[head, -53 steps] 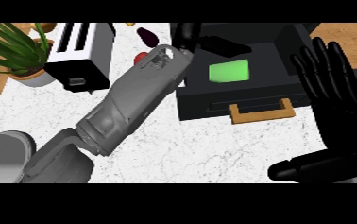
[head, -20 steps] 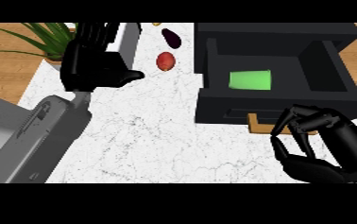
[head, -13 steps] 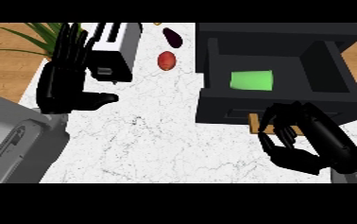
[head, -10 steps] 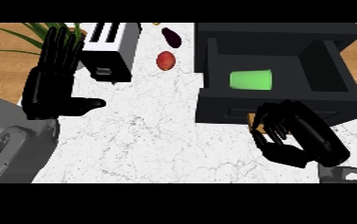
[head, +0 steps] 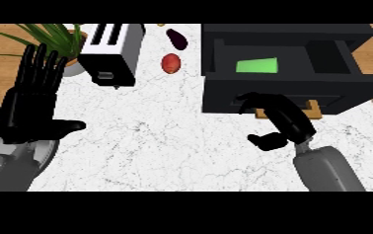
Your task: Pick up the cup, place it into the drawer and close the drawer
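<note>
Head view, drawer-closing stage. The green cup [head: 257, 65] lies inside the open black drawer [head: 218, 94], on its floor near the middle, so placing is judged done and only the closing remains.

Change over the last second: the right hand [head: 285, 119] has come up from the near right corner to the drawer's front panel. Its fingers are curled, with the tips against the panel and the thumb hanging on the near side. It lies across the wooden handle [head: 314, 110], hiding the middle of it. Nothing is seen held, and whether any finger hooks the handle cannot be told. Over the same interval the left hand [head: 29, 104] has drawn back to the left edge, where it rests open with its fingers straight and pointing far, holding nothing.

Meaning for the task: the right hand is placed to push the front panel away, toward the far side.

Edges and room: the drawer's line of travel runs straight to the far side, and nothing on the counter [head: 160, 144] stands in it. The toaster [head: 109, 50], the plant [head: 55, 33], a red fruit [head: 171, 63] and a dark purple vegetable [head: 177, 38] all lie left of the drawer, apart from it. The cup sits below the drawer's walls as far as can be seen, so it should pass inside
</note>
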### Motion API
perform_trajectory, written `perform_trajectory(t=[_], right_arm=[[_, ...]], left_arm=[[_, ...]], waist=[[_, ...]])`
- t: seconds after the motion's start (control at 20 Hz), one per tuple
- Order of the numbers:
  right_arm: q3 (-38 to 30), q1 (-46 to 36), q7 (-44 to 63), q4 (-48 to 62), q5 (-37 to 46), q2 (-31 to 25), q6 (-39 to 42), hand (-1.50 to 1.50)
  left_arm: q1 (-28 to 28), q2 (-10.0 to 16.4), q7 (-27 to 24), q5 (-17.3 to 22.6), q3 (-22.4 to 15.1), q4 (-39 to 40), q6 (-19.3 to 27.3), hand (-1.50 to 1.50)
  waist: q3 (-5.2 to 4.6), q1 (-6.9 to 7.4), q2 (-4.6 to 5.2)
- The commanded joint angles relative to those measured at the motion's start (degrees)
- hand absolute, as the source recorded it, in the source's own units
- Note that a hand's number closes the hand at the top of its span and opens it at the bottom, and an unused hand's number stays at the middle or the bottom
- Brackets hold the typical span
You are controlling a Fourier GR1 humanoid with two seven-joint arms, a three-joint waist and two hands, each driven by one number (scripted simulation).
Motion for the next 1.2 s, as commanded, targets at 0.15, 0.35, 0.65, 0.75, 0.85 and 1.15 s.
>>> perform_trajectory(t=[0.15, 0.35, 0.65, 0.75, 0.85, 1.15], right_arm=[[-1.9, -10.1, -4.1, 19.4, 4.6, 2.8, -2.8, -1.50], [-3.5, -13.2, -7.7, 29.5, 6.1, 5.1, -7.6, -1.50], [-11.0, -28.7, -12.6, 47.8, 2.1, 4.2, -5.1, -1.50], [-11.7, -29.0, -17.0, 52.8, 3.1, 2.7, -7.9, -1.50], [-12.5, -33.7, -15.3, 56.7, 3.3, 3.7, -8.0, -1.50], [-14.7, -39.1, -18.9, 62.5, 2.8, -2.1, -4.0, -1.50]], left_arm=[[4.4, -1.0, -0.4, -1.5, 4.3, 0.2, -6.0, -1.50], [4.3, -2.6, 0.0, -2.7, 6.0, 2.0, -7.3, -1.50], [4.5, -0.8, -0.7, -1.4, 8.6, 5.3, -14.0, -1.50], [9.1, -2.3, -0.4, -2.2, 8.0, -0.1, -12.5, -1.50], [6.3, -2.1, 0.5, -2.2, 8.1, 1.5, -12.1, -1.50], [5.8, -2.5, -0.6, -3.0, 8.0, 4.1, -14.4, -1.50]], waist=[[0.00, -0.20, 0.02], [0.01, -0.26, 0.06], [0.03, 0.66, 0.50], [0.05, 0.88, 0.35], [0.09, 1.56, 0.70], [0.11, 2.71, 1.30]])
